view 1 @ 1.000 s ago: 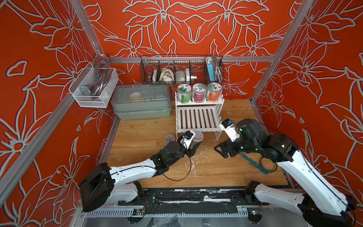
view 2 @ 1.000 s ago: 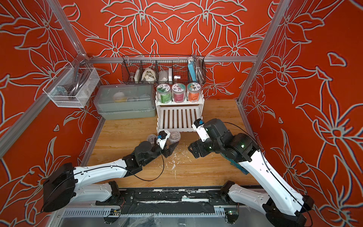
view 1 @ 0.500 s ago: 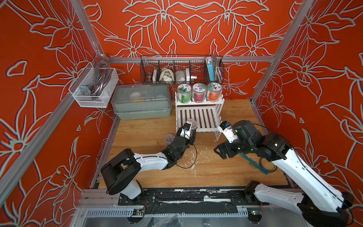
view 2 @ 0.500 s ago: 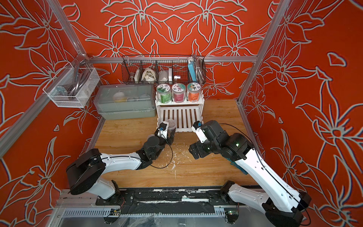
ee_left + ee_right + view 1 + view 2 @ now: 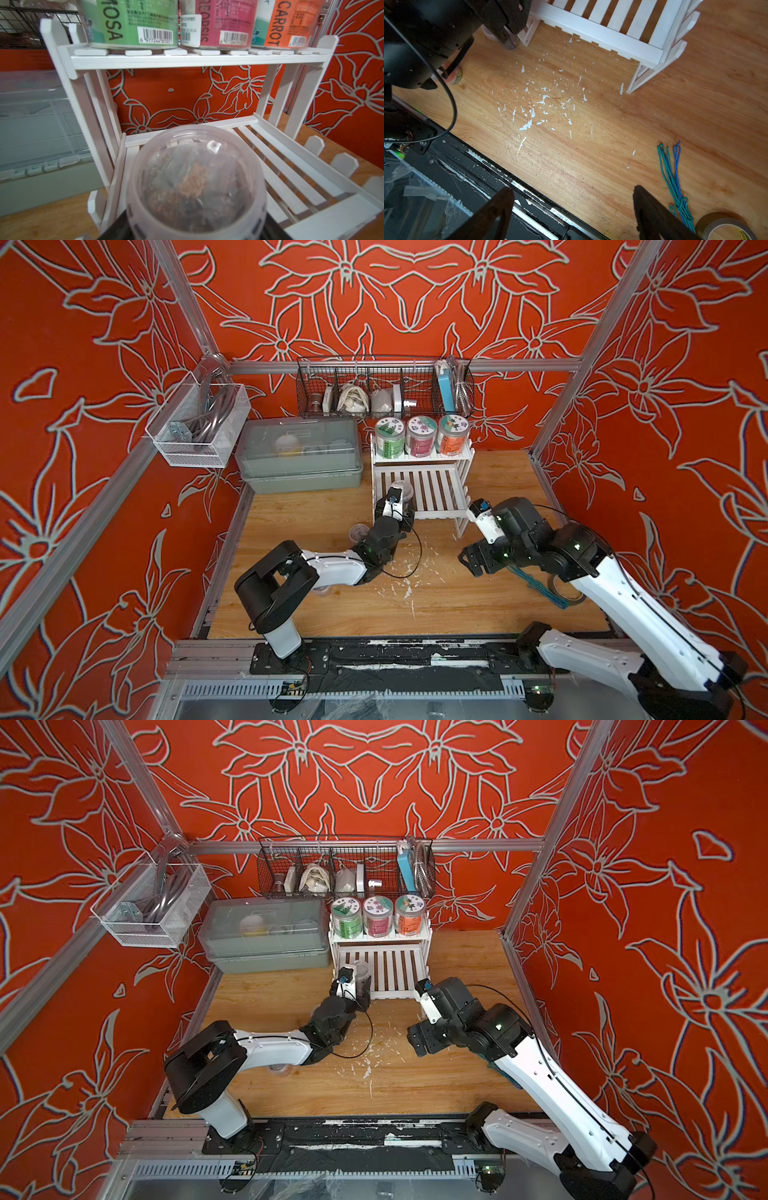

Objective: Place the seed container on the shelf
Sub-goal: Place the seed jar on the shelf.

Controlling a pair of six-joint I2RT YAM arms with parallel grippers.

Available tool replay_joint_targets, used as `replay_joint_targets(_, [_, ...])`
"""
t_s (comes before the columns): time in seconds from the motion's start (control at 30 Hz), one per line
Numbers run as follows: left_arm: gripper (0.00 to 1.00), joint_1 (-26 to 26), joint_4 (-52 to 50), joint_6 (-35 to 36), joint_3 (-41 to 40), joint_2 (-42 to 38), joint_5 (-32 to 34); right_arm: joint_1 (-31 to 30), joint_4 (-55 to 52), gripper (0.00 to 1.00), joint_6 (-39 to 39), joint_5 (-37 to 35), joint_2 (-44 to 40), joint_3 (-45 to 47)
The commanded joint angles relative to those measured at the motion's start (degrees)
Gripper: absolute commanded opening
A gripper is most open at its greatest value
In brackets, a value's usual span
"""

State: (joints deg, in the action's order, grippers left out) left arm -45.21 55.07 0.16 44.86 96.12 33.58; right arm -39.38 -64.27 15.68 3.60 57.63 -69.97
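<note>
The seed container (image 5: 195, 182), a clear lidded tub with brown seeds, sits between the black fingers of my left gripper (image 5: 193, 232), which is shut on it. In both top views the container (image 5: 406, 489) (image 5: 362, 969) is at the front left corner of the white shelf's (image 5: 436, 493) (image 5: 395, 969) lower tier. Its base is hidden, so I cannot tell whether it rests on the slats. My right gripper (image 5: 574, 199) (image 5: 473, 562) hangs open over the table in front of the shelf (image 5: 600, 35), holding nothing.
Green (image 5: 389, 439), pink (image 5: 419, 439) and orange (image 5: 453, 438) jars fill the shelf's top tier. A grey lidded box (image 5: 299, 456) stands left of it, with a black wire basket (image 5: 382, 385) behind. Another tub (image 5: 358, 532), cords (image 5: 675, 182) and a tape roll (image 5: 724, 228) lie on the table.
My left arm has carried the container from above the table in front of the shelf across to the lower tier's left corner. The right gripper has opened wider and stayed about where it was.
</note>
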Motion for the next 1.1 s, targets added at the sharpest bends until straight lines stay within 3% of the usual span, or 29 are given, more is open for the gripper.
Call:
replay_joint_targets(0.0, [0.64,1.2,-0.6,-2.4,1.5,0.9,1.9,0.8,0.3,0.93,-1.0,0.7,-1.0,1.0])
replay_joint_targets(0.57, [0.64,3.4,-6.8,-7.2,4.0,3.7,2.0,2.0,0.3,0.93,-1.7,2.0,-1.9,1.5])
replay_joint_targets(1.07, [0.73,3.5,-9.0,-7.9,4.3,3.6,3.4,2.2,0.1,0.93,-1.9,2.3,-2.2,1.9])
